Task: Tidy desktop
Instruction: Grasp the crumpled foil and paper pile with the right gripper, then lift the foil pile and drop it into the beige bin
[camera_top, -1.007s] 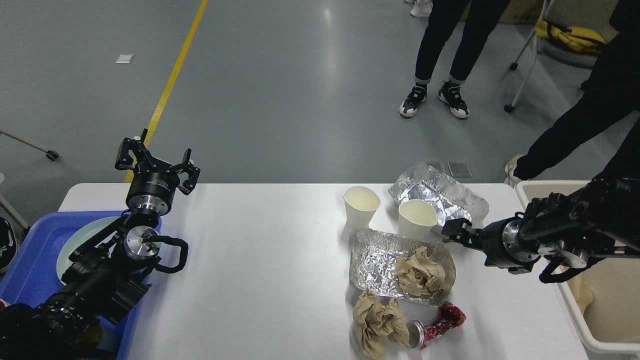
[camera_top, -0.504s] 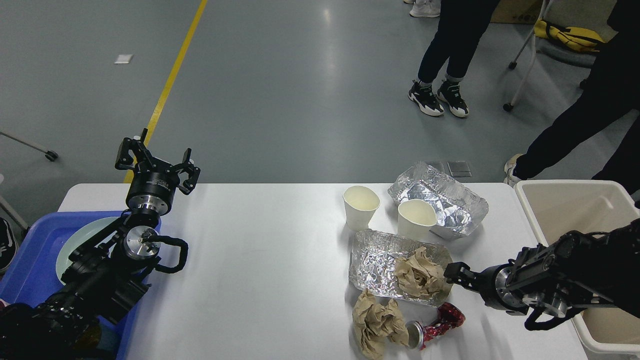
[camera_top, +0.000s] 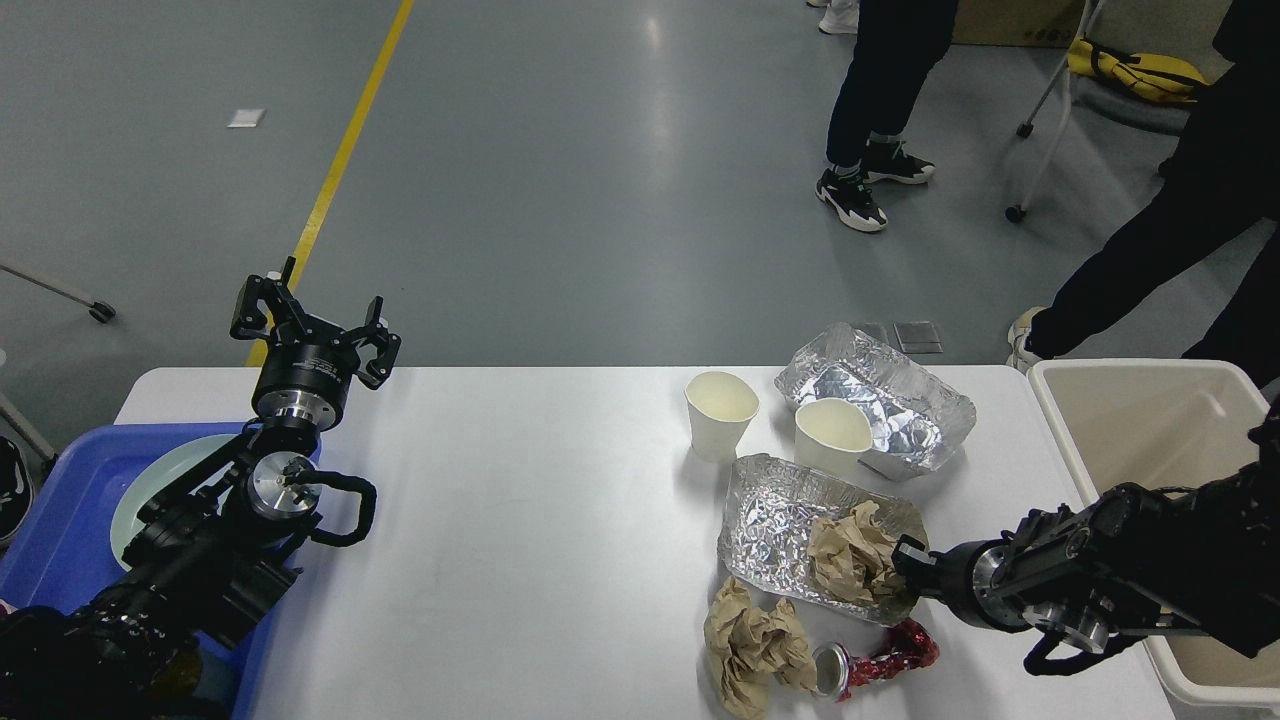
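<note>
Seemingly mid-grab, the right gripper (camera_top: 908, 562) reaches in low from the right edge and meets the near rim of a foil tray (camera_top: 790, 510) on the desktop (camera_top: 530, 520), the wide white tabletop that fills the lower half of the head view; its fingers are seen dark and end-on, so whether they are spread or closed on the foil cannot be told. That tray holds a crumpled brown paper wad (camera_top: 852, 560). The step in hand looks like clearing this tray toward the beige bin (camera_top: 1130, 420) standing just off the table's right end, and the next move would call for a firm pinch on thin, easily crushed foil and a level lift so the paper stays in. A second foil tray (camera_top: 890, 385) behind appears empty, with two paper cups (camera_top: 722, 408) upright beside it, nothing visible inside. A loose paper ball (camera_top: 752, 645) and a crushed red can (camera_top: 880, 655) lie nearby. The left gripper (camera_top: 315, 325), fingers spread wide and holding nothing, hangs above a blue tray (camera_top: 60, 520) containing a pale plate (camera_top: 150, 490).
</note>
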